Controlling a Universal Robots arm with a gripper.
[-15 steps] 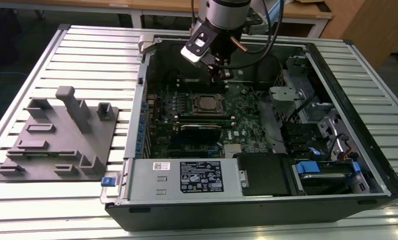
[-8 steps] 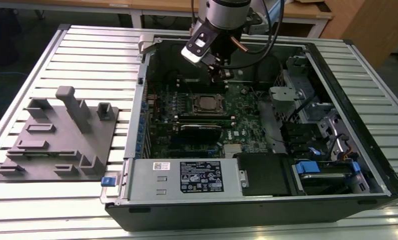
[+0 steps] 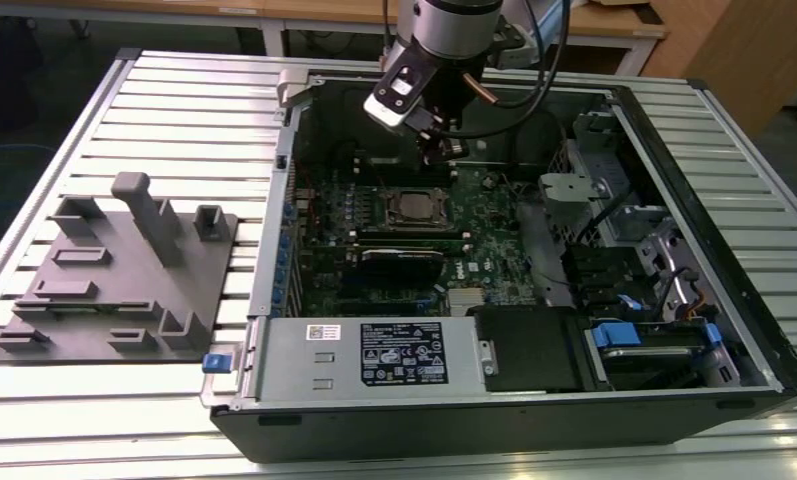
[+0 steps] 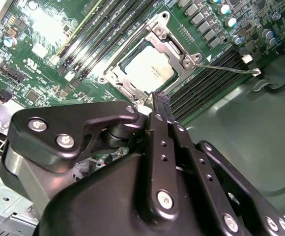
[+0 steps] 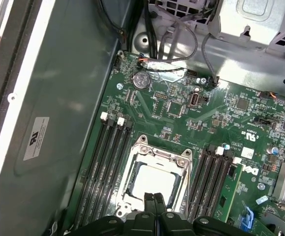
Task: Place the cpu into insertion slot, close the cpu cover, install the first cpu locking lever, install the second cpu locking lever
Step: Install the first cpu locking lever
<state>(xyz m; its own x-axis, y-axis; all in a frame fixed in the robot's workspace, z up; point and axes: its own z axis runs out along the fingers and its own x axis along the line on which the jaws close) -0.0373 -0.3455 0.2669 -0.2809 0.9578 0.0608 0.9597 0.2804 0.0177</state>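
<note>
A slatted metal counter [image 3: 78,120] carries an open computer case [image 3: 505,425] lying on its side, so the green motherboard [image 3: 492,230] faces up for work from above. On the exterior view's left sits a grey moulded fixture tray [image 3: 105,290], well apart from the board. The robot arm [image 3: 454,20] reaches down from the far side, its upper part cut off by the frame edge. In the first wrist view the end effector [image 5: 155,197] hangs just above the socket, its two black fingers pressed together and holding nothing. The cpu cover [image 5: 164,153], a silver frame, appears to lie down over the socket, and the cpu [image 5: 153,184] sits inside it, its pale metal top showing through the window. In the second wrist view a thin wire locking lever [image 4: 228,67] juts out from the socket across the memory slots, seemingly not latched. The other lever is hard to make out, and the fingers hide the socket's near edge.
</note>
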